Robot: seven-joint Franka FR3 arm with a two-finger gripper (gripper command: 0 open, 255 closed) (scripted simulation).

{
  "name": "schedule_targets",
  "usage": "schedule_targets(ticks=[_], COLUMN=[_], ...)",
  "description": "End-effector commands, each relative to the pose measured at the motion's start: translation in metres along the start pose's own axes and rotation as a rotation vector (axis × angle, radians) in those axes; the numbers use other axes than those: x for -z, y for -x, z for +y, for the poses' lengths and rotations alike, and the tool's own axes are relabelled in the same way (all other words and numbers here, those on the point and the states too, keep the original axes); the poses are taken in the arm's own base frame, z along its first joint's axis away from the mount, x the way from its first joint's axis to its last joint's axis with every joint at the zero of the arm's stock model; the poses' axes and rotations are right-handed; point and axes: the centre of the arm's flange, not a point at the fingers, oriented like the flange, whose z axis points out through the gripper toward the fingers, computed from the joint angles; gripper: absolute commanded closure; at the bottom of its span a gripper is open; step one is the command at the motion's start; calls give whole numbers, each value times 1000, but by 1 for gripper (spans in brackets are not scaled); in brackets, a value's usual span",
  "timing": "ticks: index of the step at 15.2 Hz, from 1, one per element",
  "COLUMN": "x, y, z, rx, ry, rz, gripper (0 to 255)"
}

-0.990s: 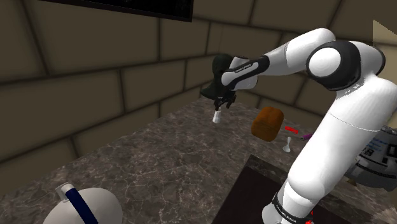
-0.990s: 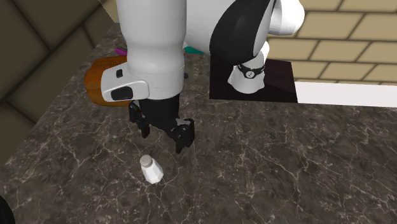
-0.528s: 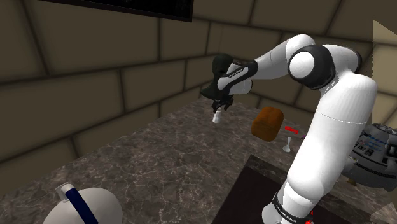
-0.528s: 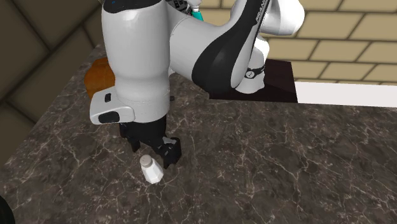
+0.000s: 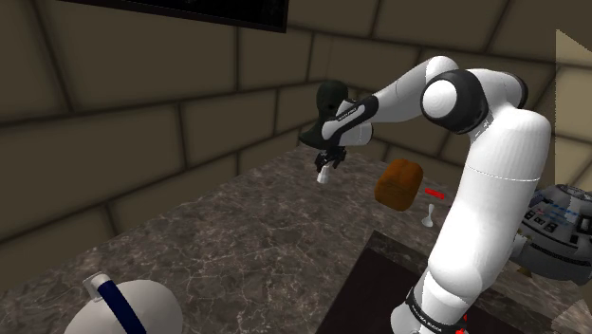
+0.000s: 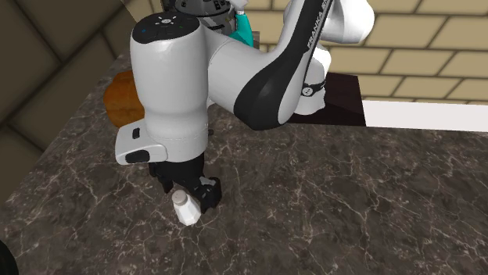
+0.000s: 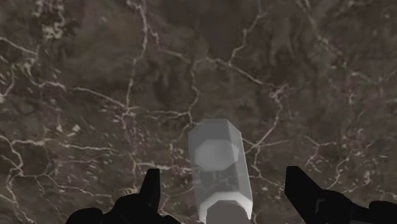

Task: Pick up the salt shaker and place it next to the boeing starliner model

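Note:
The salt shaker (image 7: 219, 172), a small pale faceted bottle, stands on the dark marbled counter (image 6: 328, 211). In the wrist view it sits between my two black fingers, nearer one of them, and neither touches it. My gripper (image 6: 188, 191) is open and low over the counter, one finger on each side of the shaker (image 6: 185, 209). From the shoulder view the gripper (image 5: 327, 161) hangs at the far end of the counter with the shaker (image 5: 323, 175) just beneath it. The grey-white Boeing Starliner model (image 5: 560, 228) sits at that view's right edge, behind the arm.
A brown loaf-shaped object (image 5: 397, 183) lies between the shaker and the model, with a small white stemmed piece (image 5: 429, 217) and a red item (image 5: 434, 193) beside it. A white rounded object with a blue stripe (image 5: 123, 304) sits at the near left. A brick wall (image 5: 142, 123) borders the counter.
The hand has come down and shifted over the shaker, so its fingers now straddle it. The arm's elbow has swung round. The shaker has not moved.

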Motion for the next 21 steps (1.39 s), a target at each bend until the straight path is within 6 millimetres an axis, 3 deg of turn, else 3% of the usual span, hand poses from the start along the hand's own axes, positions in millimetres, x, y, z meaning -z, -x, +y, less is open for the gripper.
schedule_targets(ticks=[1,3,4,13,21], x=[0,0,0,0,41], y=[0,0,0,0,-9], z=[0,0,0,0,1], rx=[0,0,0,0,0], ry=[0,0,0,0,0], rz=[0,0,0,0,0], gripper=[0,0,255,255,255])
